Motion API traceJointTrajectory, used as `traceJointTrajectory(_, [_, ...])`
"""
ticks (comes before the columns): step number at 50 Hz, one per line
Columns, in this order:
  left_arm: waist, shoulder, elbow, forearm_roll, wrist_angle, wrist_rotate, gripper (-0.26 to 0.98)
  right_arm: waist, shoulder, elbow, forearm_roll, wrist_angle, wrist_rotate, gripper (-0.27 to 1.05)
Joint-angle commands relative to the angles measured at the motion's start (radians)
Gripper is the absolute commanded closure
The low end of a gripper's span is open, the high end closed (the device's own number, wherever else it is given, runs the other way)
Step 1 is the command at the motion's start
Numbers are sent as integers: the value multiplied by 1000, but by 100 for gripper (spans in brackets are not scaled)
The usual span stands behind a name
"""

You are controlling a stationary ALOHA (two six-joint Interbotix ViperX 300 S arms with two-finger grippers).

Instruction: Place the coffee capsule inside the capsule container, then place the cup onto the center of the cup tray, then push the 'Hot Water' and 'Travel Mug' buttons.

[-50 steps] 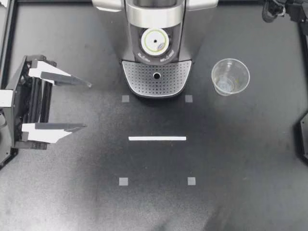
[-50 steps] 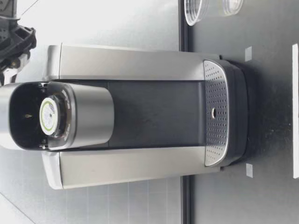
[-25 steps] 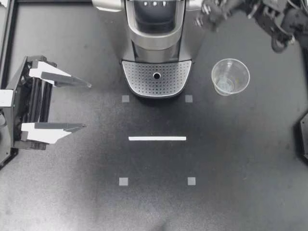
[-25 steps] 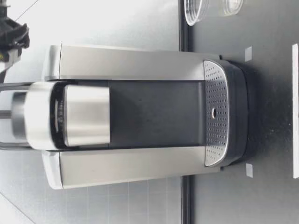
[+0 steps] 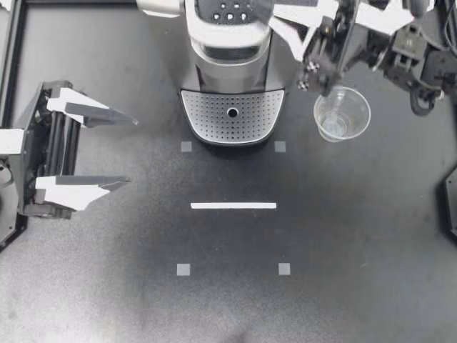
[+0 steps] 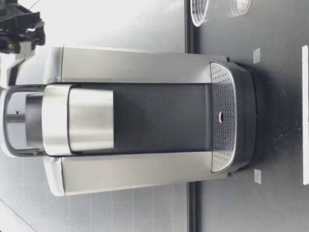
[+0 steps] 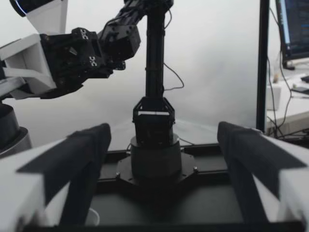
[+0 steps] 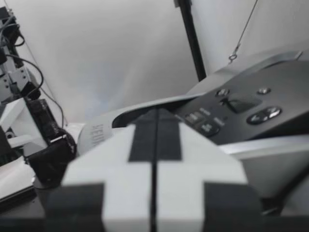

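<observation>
Left pincer [image 5: 131, 151] wide open, empty, at the surface's [image 5: 228, 300] left edge. Right pincer [image 5: 285, 25] fingers pressed together, nothing held, up beside the coffee machine's [image 5: 232, 53] button panel [image 5: 230, 11]. Cup [image 5: 341, 114] upright on surface, right of cup tray [image 5: 232, 114], not touching.

The coffee machine's [image 5: 232, 118] lid [image 5: 230, 16] is now partway down over the capsule. My right gripper [image 5: 285, 25] has come in from the table's [image 5: 357, 250] back-right corner to beside the lid.
</observation>
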Motion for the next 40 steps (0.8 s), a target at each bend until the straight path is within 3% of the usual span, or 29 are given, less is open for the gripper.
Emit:
traceJointTrajectory(1, [-2, 3, -12, -3, -6, -2, -15, 20, -6, 3, 0, -3, 6, 77])
traceJointTrajectory(17, [-2, 34, -20, -5, -6, -2, -15, 49, 0, 55, 0, -3, 41, 77])
traceJointTrajectory(28, [-2, 37, -20, -5, -6, -2, -15, 49, -89, 61, 12, 12, 51, 77])
traceJointTrajectory(40, [-2, 37, -9, -5, -3, -2, -15, 26, -291, 204, 149, 324, 98, 77])
